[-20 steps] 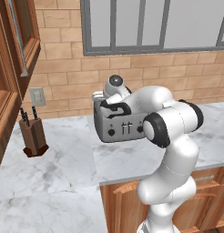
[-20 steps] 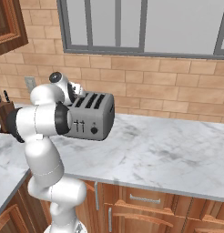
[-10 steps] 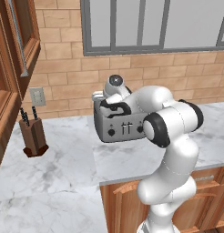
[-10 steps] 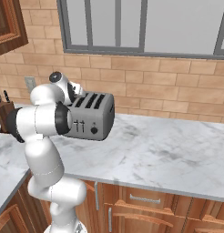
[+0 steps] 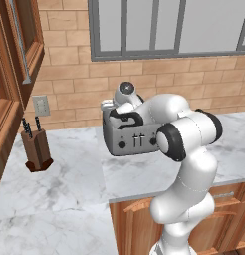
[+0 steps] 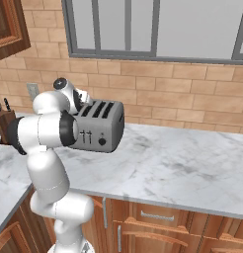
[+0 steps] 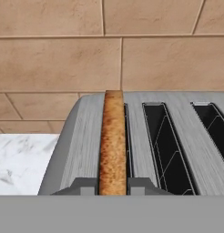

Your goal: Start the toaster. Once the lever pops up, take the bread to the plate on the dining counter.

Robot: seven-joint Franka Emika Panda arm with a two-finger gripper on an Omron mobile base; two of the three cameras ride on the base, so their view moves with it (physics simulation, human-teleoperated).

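Fingers [image 7: 84, 185] clenched on bread [image 7: 113, 141] edge, leftmost slot of toaster [image 7: 186, 136].

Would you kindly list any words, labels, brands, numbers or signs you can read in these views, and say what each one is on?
No readable text in any view.
The toaster has black knobs and sliders on its front face, with no lettering or numbers that can be made out.
The bread, the knife block and the wall outlet carry no markings.
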